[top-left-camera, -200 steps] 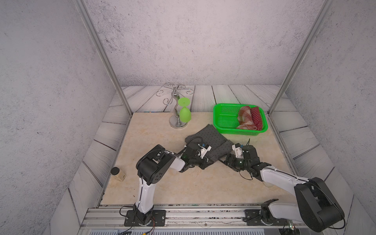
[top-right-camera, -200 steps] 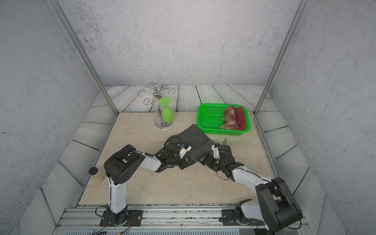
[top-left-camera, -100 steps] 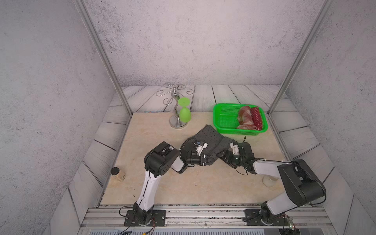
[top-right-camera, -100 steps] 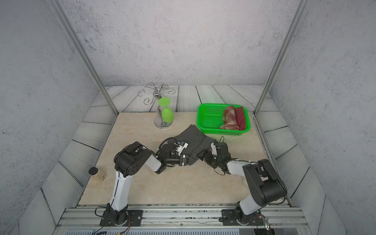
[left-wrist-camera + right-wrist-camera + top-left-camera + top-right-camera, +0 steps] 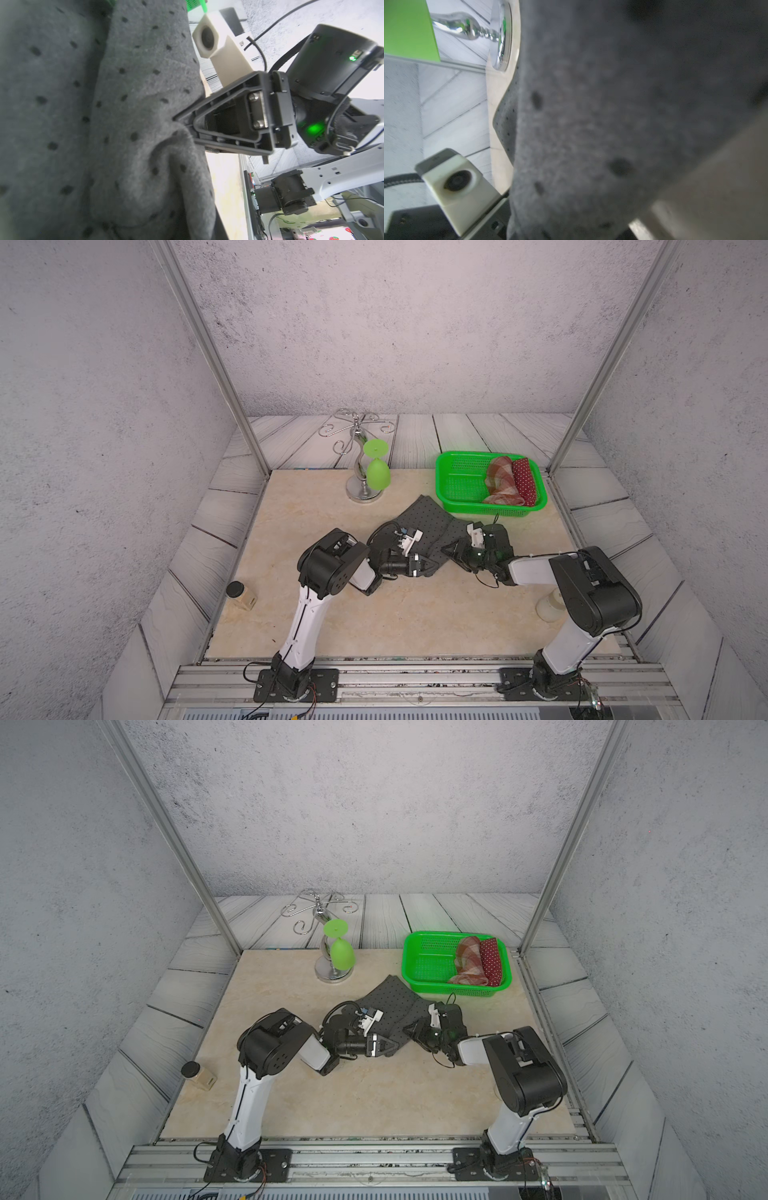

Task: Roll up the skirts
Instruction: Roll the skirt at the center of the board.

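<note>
The dark grey skirt [image 5: 428, 516] [image 5: 392, 996] with tiny black dots lies partly bunched in the middle of the table. My left gripper [image 5: 430, 564] [image 5: 388, 1044] lies low at its near edge, shut on the cloth. My right gripper [image 5: 445, 549] [image 5: 407, 1029] faces it from the right, a short way off. In the left wrist view its fingertips [image 5: 176, 120] are closing on a raised fold of the skirt [image 5: 124, 104]. Grey cloth [image 5: 612, 104] fills the right wrist view. The plaid skirt [image 5: 500, 481] and the red dotted skirt [image 5: 524, 481] lie rolled in the green basket [image 5: 440, 481].
A chrome stand [image 5: 363, 491] with a green glass [image 5: 377, 475] hanging on it stands at the back, left of the basket. A small black-lidded jar [image 5: 241, 595] sits at the table's left edge. A pale cup [image 5: 548, 605] stands behind the right arm's elbow.
My right gripper has moved left toward the left one and is closing on the skirt's edge. The right arm's elbow has folded back. The grey skirt is more bunched between the grippers.
</note>
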Tool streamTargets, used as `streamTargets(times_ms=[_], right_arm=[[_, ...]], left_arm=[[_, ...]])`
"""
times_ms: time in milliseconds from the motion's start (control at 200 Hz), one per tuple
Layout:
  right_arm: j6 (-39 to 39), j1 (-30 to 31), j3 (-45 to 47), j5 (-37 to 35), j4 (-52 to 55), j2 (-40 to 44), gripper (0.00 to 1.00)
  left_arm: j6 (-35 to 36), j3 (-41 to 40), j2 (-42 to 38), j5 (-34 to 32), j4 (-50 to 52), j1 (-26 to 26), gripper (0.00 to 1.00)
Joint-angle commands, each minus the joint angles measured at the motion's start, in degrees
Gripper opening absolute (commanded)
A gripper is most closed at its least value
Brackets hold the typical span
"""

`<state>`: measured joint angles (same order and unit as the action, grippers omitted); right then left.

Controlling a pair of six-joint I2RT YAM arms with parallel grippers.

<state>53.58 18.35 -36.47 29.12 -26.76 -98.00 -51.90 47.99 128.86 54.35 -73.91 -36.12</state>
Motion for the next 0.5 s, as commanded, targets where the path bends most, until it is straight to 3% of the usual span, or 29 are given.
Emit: streamTargets(times_ms=[0, 65, 105, 120, 150, 215, 290, 365, 495], right_arm=[[0.5, -0.6, 0.1, -3.3, -0.9, -1.7, 0.32], [-0.1, -0.5, 0.6, -4.0, 0.2, -0.6, 0.24], [-0.8, -0.5, 0.6, -4.4, 1.6, -0.1, 0.22], [-0.9, -0.6, 0.6, -4.5, 2.0, 0.1, 0.21], [-1.3, -0.5, 0.5, -4.7, 2.9, 0.4, 0.13], [-1.8, -0.4, 0.6, -4.6, 4.1, 1.1, 0.11], [-2.9, -0.4, 0.6, -4.8, 6.4, 2.1, 0.11], [-4.2, -0.2, 1.2, -5.3, 7.9, 3.5, 0.11], [-6.7, 1.8, 1.3, -7.5, 12.3, 6.9, 0.11]], left_arm=[[-3.7, -2.4, 6.6, 0.8, 4.9, -0.7, 0.00], [-3.7, -3.4, 4.2, -0.3, 3.8, -0.6, 0.00], [-2.1, -4.4, 1.4, -1.5, 4.9, -0.6, 0.17], [-1.0, -4.8, 0.0, -2.0, 5.8, -0.6, 0.29], [2.1, -5.5, -3.2, -3.1, 9.0, -0.6, 0.44], [11.9, -6.3, -11.6, -7.3, 21.9, -0.7, 0.58], [24.8, -6.2, -21.4, -15.3, 37.3, -2.2, 0.63], [37.1, -6.7, -30.3, -28.5, 47.4, -6.2, 0.66], [55.6, -8.0, -37.5, -49.1, 51.2, -15.6, 0.67]])
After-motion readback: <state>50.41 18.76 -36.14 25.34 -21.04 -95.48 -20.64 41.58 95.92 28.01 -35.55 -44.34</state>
